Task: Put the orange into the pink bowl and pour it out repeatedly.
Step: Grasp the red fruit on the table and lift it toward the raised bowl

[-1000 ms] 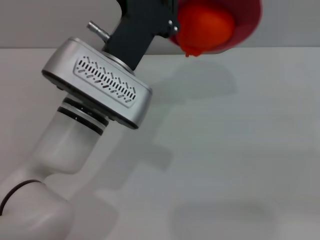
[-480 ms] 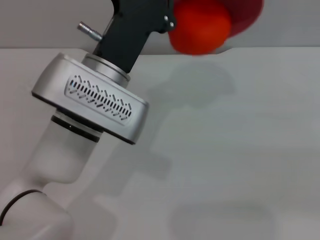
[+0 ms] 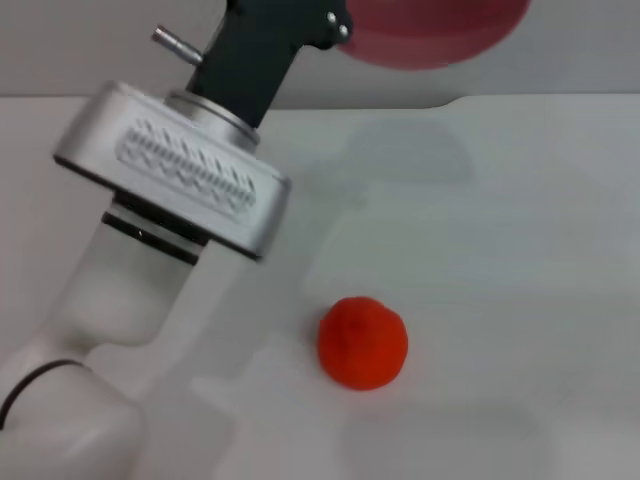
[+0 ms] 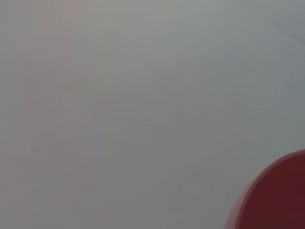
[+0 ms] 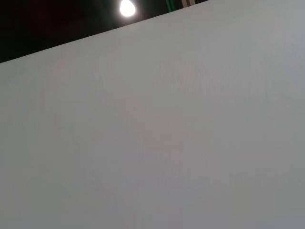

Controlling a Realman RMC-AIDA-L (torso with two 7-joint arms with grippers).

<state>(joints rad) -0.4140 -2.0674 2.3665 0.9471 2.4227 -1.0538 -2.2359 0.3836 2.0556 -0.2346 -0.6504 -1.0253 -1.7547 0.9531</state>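
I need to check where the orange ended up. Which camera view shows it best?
The head view: the orange is whole and unobstructed on the white table, below the raised pink bowl. The left wrist view shows only a bowl edge and table; the right wrist view shows only a pale wall with a lit lamp in the dark above it.

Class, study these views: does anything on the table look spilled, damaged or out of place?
Nothing looks damaged. The orange lies loose on the white table, not in the pink bowl, which the left end effector holds raised at the far edge. That fits pouring, so it is not really odd. The right end effector is not visible.
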